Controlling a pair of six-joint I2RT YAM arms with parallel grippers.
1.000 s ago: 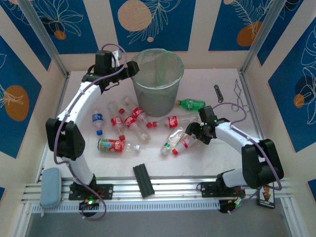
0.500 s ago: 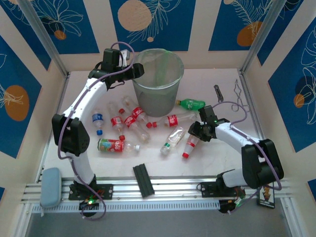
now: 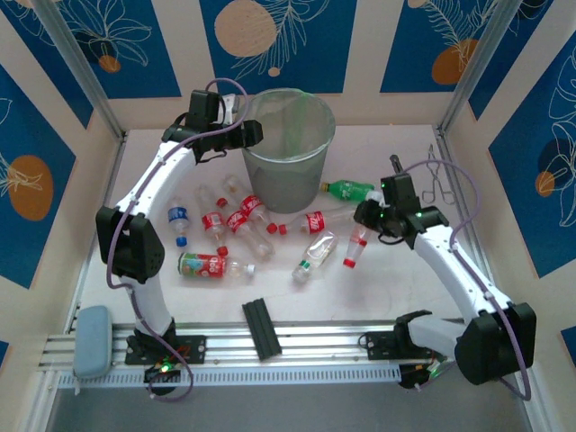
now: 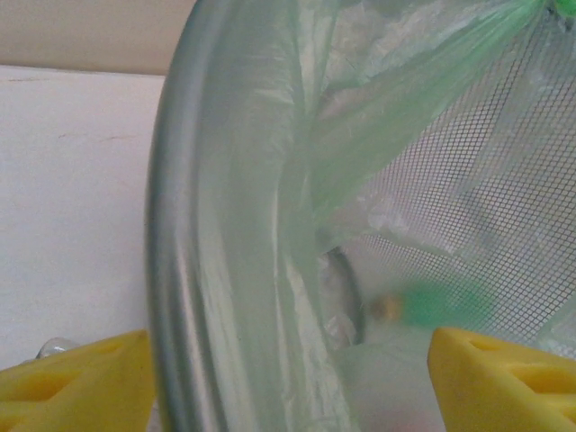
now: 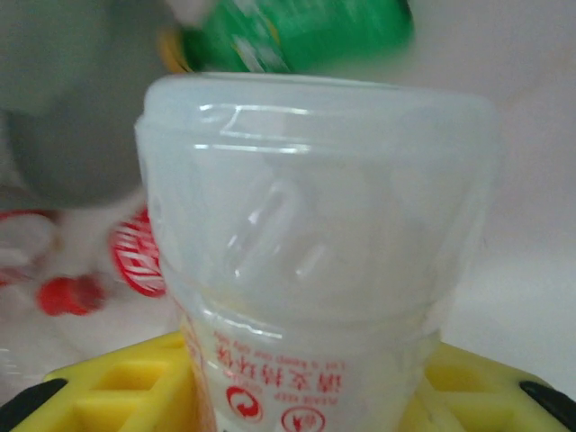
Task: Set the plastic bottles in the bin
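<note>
Bottle (image 3: pixel 355 245) in the right gripper (image 3: pixel 363 225), hanging with its red cap down, right of the bin (image 3: pixel 288 175) and apart from it. Whether the cap touches the table (image 3: pixel 423 297) cannot be told. In the right wrist view the clear body with red print sits between the yellow fingers (image 5: pixel 112 396), which are closed against its sides.

Bin: upright at the far middle of the table, lined with a pale green bag (image 4: pixel 378 117).

Loose bottles lie on their sides in front of the bin and beside it:
- a green one (image 3: pixel 349 190) just right of the bin's base
- a blue-labelled one (image 3: pixel 178 218) furthest left
- a red-labelled one (image 3: pixel 209 265) nearest the arm bases
- a cluster of red-labelled ones (image 3: pixel 236 218) between these and the bin
- another red-labelled one (image 3: pixel 315 220) and a mostly clear one (image 3: pixel 315 252) just left of the held bottle

Left gripper (image 3: pixel 252 133): raised at the bin's left rim (image 4: pixel 180 252). In the left wrist view its fingers are spread wide with the rim standing between them, and they grip nothing.

Black bar (image 3: pixel 261 329): flat on the table near the front rail, apart from the bottles.

Metal tongs (image 3: pixel 436 173): at the far right of the table.
</note>
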